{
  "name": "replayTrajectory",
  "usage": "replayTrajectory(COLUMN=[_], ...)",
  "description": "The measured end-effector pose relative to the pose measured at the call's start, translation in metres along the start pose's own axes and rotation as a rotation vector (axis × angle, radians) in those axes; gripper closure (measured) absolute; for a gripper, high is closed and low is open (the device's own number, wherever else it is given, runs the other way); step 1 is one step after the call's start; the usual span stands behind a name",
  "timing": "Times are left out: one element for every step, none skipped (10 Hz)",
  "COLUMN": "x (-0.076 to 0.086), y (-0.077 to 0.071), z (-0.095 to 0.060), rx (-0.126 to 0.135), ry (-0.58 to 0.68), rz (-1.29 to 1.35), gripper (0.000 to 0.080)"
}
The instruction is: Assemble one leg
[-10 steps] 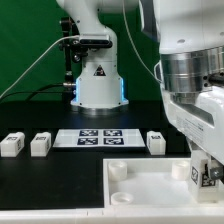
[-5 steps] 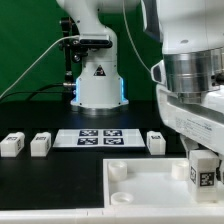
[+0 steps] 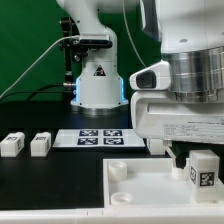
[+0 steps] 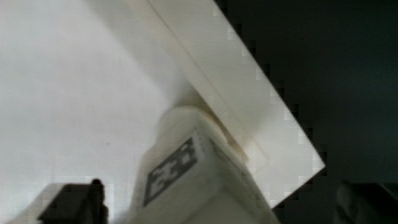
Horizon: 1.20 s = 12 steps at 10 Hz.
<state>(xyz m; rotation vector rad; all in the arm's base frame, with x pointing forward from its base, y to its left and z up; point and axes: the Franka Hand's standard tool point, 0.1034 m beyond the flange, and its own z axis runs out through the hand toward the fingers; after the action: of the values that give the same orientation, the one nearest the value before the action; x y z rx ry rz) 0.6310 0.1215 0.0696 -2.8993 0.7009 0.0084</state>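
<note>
1. Nearest the exterior camera lay the large white panel (image 3: 150, 185), flat on the dark table (image 3: 40, 180), with a raised round socket (image 3: 117, 170) at its corner toward the exterior view's left.
2. On the panel's corner toward the exterior view's right stood the leg (image 3: 201, 168), upright, its long axis vertical and a tagged face turned to the camera. Whether it was fully seated in its socket could not be told.
3. The gripper (image 3: 196, 150) hung directly above the leg, so the leg lay straight below the claw. The wrist view showed the leg (image 4: 192, 175) running away between the two dark fingertips (image 4: 75, 200), with a gap on each side: the jaws stood apart and held nothing.
4. Judgement: the leg looked released in place, so the coming move would likely be to close on it again and turn it further; any sideways drift could knock the upright block.
5. Further back, a spare leg (image 3: 155, 141) peeked out beside the gripper, and the marker board (image 3: 98, 136) lay flat.
6. Toward the exterior view's left, two more small blocks (image 3: 25, 144) sat side by side, well apart from the panel.
7. Farthest stood the arm's white base (image 3: 97, 80).
</note>
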Motion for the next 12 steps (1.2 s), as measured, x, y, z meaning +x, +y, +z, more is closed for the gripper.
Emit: replayTrajectory(x=[0.0009,0.0019,0.0021,0.0024,0.0021,0.0022,0.0021,0.0018,0.0019,0.0020,0.0021,0.0023], y=[0.0016,0.0040,0.0042,0.0039,0.0042,0.0043,0.0042,0.0040,0.0041,0.0042,0.0044,0.0046], z=[-0.0001,-0.0002,-0.0012,-0.0020,-0.0013,-0.0013,-0.0012,-0.0011,-0.0011,-0.0011,-0.0010,-0.0011], rx=[-0.012,-0.036,-0.041,-0.048,-0.048,-0.048,-0.047,-0.046,-0.044,-0.043,-0.041,-0.038], ry=[0.004,0.007,0.000,0.001,0.001,0.001,0.001,0.003,0.005,0.007,0.008,0.009], rz=[-0.145,-0.332,-0.419,-0.500,-0.466,-0.450,-0.438,-0.340,-0.229,-0.115,-0.031,0.072], gripper=[0.0150,0.0150,0.0150,0.0150,0.0150,0.0274,0.0414,0.0510,0.0510,0.0509,0.0509,0.0509])
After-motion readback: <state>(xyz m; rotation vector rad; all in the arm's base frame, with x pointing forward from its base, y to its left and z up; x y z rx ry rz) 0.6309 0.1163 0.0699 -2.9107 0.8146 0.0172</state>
